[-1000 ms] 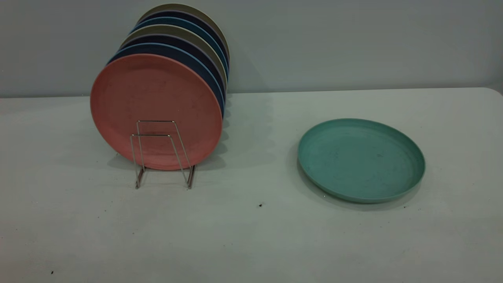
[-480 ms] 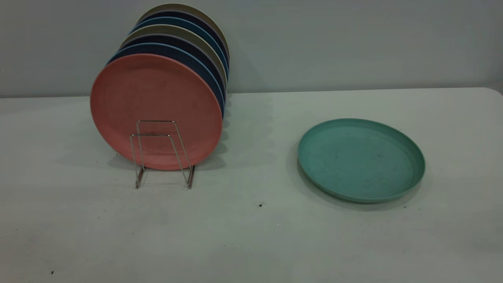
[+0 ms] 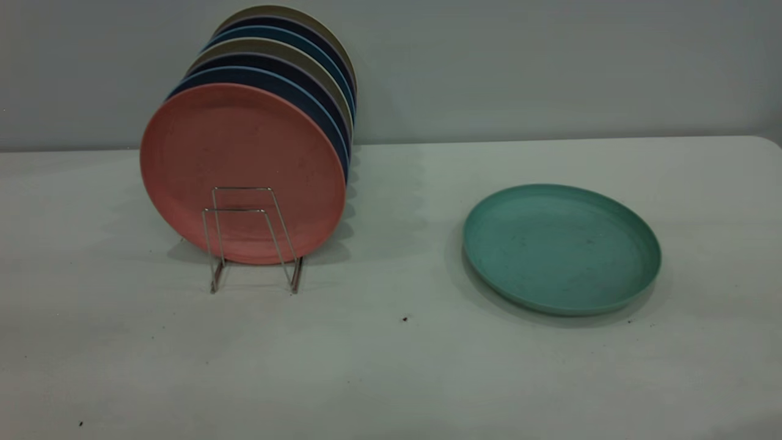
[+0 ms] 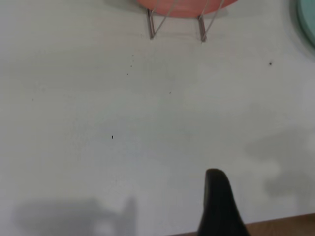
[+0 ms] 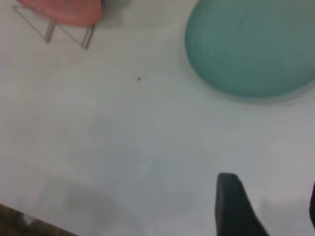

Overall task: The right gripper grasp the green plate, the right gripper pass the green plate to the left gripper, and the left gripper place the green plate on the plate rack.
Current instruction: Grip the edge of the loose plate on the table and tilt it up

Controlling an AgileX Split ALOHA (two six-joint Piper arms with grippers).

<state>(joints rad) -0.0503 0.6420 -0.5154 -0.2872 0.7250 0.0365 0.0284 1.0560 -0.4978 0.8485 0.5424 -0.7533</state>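
Green plate (image 3: 561, 249) flat, well apart from plate rack (image 3: 252, 238)

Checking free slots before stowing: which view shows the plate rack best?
The exterior view: the plate rack stands whole, front loops bare, plates behind. Both wrist views catch only its front wire feet at the frame edge.

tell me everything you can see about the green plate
The green plate is round, matte teal-green, with a low raised rim and faint dark scuffs on its inside. It looks like plastic or a similar composite. It lies flat and face up on the table, apart from the rack that stands to its left in the exterior view. Nothing rests in it and only the table touches it. A small dark speck sits on the table close to its near edge. The right wrist view shows it ahead of that arm, untouched.
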